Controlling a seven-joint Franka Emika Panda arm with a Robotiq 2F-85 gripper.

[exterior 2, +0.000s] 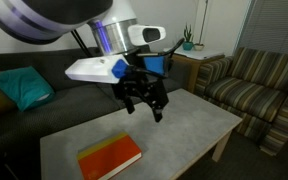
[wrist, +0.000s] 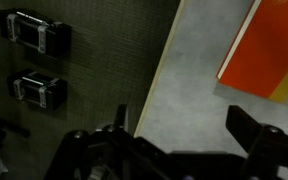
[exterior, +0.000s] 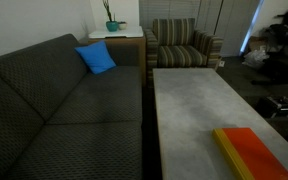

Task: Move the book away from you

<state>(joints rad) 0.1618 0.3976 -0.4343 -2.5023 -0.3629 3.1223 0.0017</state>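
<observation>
Hanging above the grey table (exterior 2: 189, 125), the fingers (exterior 2: 157, 110) are spread wide apart and hold nothing. The book (exterior 2: 110, 157) lies flat on the table near one end, close to the fingers but not touching them. Its cover is orange-red with a yellow edge. In the wrist view the book sits in the top corner, with bare table between it and the fingers. A dark couch (exterior: 44, 100) stands beside the table, with a blue cushion (exterior: 97, 58) on it

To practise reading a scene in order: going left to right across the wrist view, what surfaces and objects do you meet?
Dark carpeted floor with black cases → pale grey tabletop → flat orange-red book with a yellow edge.
</observation>
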